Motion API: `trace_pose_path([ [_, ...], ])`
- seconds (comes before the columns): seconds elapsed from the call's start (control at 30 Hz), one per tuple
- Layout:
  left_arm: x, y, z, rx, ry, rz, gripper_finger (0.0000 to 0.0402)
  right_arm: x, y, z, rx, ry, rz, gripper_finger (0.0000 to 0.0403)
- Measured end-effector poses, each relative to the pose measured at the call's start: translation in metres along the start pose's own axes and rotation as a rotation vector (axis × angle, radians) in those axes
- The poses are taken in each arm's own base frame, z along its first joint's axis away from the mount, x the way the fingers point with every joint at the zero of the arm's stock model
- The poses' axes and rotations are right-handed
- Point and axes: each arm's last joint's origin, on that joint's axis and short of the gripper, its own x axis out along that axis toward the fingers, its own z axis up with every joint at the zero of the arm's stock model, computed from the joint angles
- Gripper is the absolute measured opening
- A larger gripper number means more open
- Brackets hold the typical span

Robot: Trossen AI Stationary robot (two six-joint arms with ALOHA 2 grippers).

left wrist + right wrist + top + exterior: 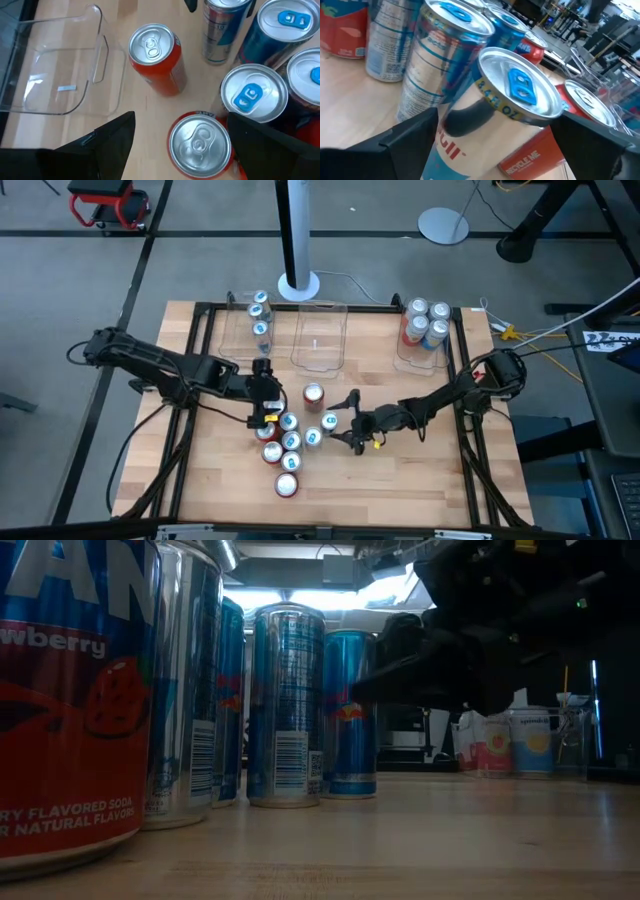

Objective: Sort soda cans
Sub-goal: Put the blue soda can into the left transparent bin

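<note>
Several soda cans stand upright in a cluster [288,450] at the table's middle. My left gripper [266,418] hangs open over the cluster's far left end. Its fingers stand on either side of a red can's silver top [200,144], apart from it. My right gripper [340,425] is open at the cluster's right. Its fingers stand on either side of a silver-blue can [490,115], which also shows in the high view [330,420]. A lone red can [313,393] stands just beyond. My right gripper has its fingers [415,132] level with the upper wall [465,117] of the silver-blue can, coming from the table's right. The can stands on the table. I cannot tell whether either finger touches it.
Three clear bins stand along the far edge. The left bin [232,335] holds three blue cans, the middle bin [320,352] holds none, and the right bin [452,340] holds several cans. Other cans [445,45] stand close behind the silver-blue can. Bare wood lies near the front right [420,480].
</note>
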Motion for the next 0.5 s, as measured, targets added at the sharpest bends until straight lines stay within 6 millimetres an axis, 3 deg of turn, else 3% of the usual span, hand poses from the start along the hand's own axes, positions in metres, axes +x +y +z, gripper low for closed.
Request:
trace_pose_path([
  [0.5,0.0036,-0.0011,0.0009,0.002,-0.037,-0.002,0.0304,0.0006,-0.0033,-0.001,0.049,0.019,-0.053,0.0381],
])
